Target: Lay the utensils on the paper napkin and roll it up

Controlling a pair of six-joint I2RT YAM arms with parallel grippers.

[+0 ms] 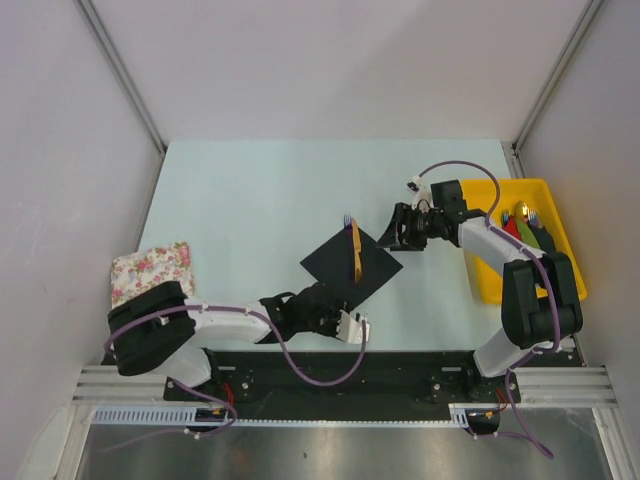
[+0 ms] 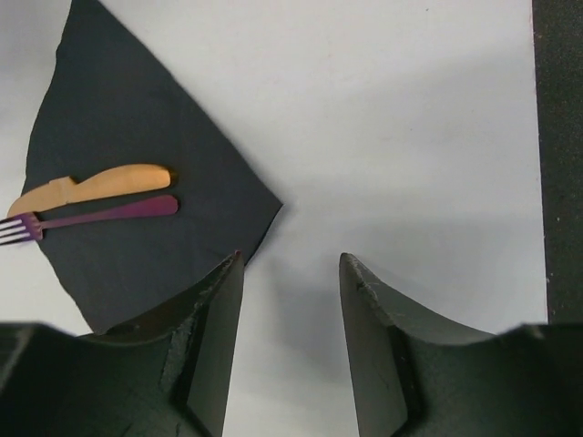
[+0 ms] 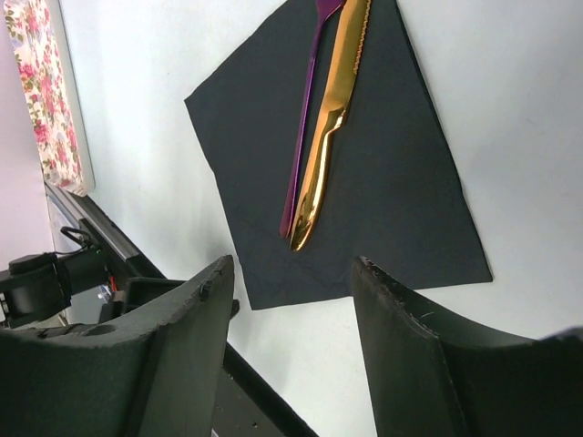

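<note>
While both pincers stand released on either side of it, the paper napkin (image 1: 335, 272) lies flat near the middle of the table (image 1: 250, 200) with the utensils (image 1: 354, 250) on it.

A golden knife (image 3: 332, 118) and a purple-handled fork (image 3: 305, 137) lie side by side, touching, along the black sheet's diagonal, the fork's tines reaching past its far corner. The left gripper (image 1: 322, 296) sits at the near corner with its jaws apart and nothing between them; one finger (image 2: 214, 309) overlaps the napkin's edge, though I cannot tell whether it touches. The right gripper (image 1: 392, 232) is just beside the right corner, jaws likewise apart and gripping nothing. A floral cloth (image 1: 150, 272) lies at the table's left edge and a yellow tray (image 1: 530, 184) at its right.
</note>
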